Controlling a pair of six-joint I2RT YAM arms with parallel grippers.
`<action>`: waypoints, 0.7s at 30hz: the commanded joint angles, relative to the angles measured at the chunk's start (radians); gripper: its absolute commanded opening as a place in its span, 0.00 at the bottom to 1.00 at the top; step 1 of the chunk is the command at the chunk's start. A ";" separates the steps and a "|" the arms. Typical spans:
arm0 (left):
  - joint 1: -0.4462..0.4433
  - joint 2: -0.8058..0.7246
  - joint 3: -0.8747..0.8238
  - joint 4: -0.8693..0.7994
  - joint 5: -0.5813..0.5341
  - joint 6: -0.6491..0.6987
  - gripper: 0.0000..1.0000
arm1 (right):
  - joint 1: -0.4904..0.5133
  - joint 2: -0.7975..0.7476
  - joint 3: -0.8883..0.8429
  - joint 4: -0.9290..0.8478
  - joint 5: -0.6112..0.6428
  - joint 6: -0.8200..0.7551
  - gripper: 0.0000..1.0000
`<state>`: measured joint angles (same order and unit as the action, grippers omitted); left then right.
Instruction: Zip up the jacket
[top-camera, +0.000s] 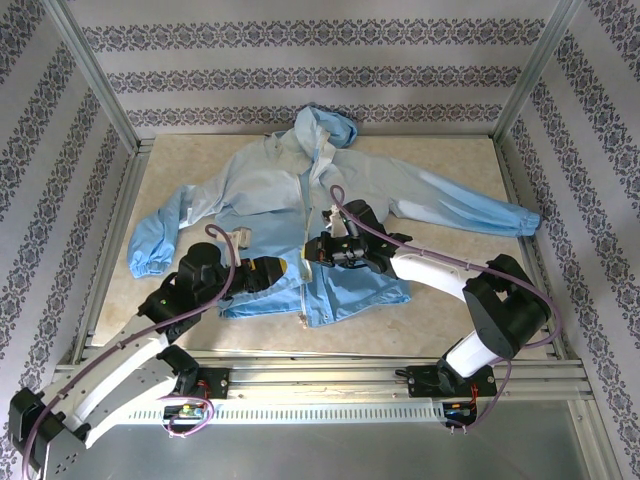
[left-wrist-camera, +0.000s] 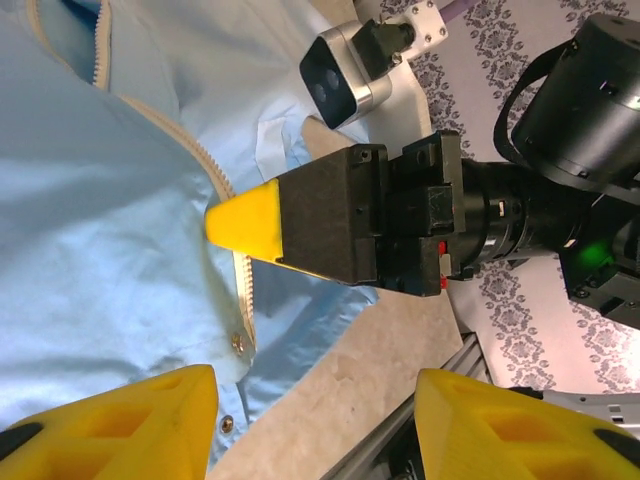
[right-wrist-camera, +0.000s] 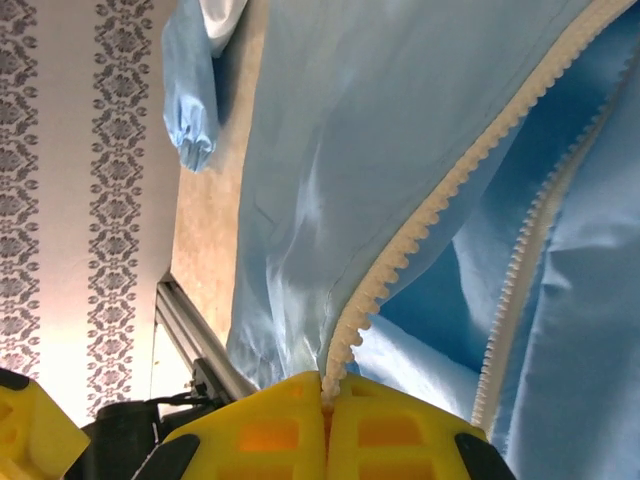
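Note:
The light-blue jacket lies spread on the table, hood at the back and front open along its whitish zipper. My right gripper is over the lower front, shut on one zipper edge, whose teeth run up out of its yellow fingers. A second row of teeth lies apart to the right. My left gripper is just left of it, near the hem. In the left wrist view its jaws stand open over the hem and bare table, nothing between them.
An aluminium rail runs along the table's near edge, close under the hem. Frame posts and patterned walls close in the sides and back. The sleeves reach out left and right. A metal snap sits by the hem.

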<state>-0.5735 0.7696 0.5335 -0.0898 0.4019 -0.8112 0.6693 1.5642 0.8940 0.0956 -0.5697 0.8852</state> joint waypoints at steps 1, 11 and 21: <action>0.014 0.061 -0.047 0.050 0.007 0.012 0.51 | -0.004 0.003 0.033 0.053 -0.054 0.035 0.00; 0.013 0.244 -0.138 0.467 0.084 -0.100 0.46 | -0.005 0.020 0.060 0.091 -0.082 0.082 0.00; 0.014 0.300 -0.191 0.625 0.121 -0.174 0.38 | 0.002 0.039 0.061 0.108 -0.082 0.097 0.00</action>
<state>-0.5728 1.0542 0.3645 0.4114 0.4919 -0.9463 0.6697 1.5875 0.9287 0.1699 -0.6346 0.9710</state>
